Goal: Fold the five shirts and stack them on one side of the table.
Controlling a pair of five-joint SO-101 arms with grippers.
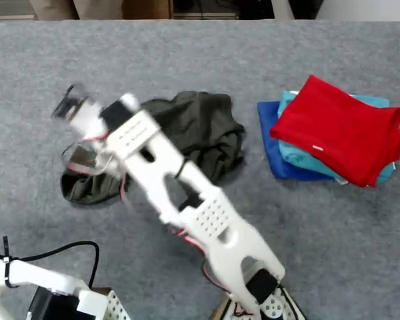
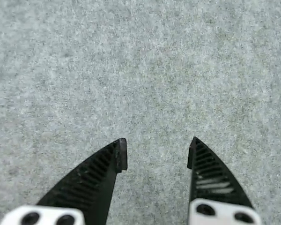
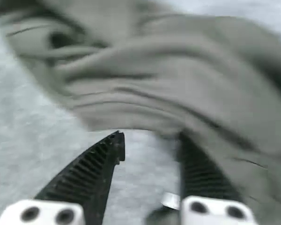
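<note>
my right fingers (image 3: 100,159) stand apart, and the crumpled olive shirt (image 1: 203,127) lies just ahead of their tips, left of centre on the desk (image 1: 187,53). the left fingers (image 2: 103,164), also apart, hang over bare desk, so the right arm is nearer.

left pincer (image 2: 157,154): jaws apart, facing down | right pincer (image 3: 152,150): jaws apart | right arm (image 1: 207,213): stretched out diagonally

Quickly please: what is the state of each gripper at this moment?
Left gripper: open, holding nothing, above the grey table.
Right gripper: open, at the edge of the olive shirt, not closed on it.
</note>
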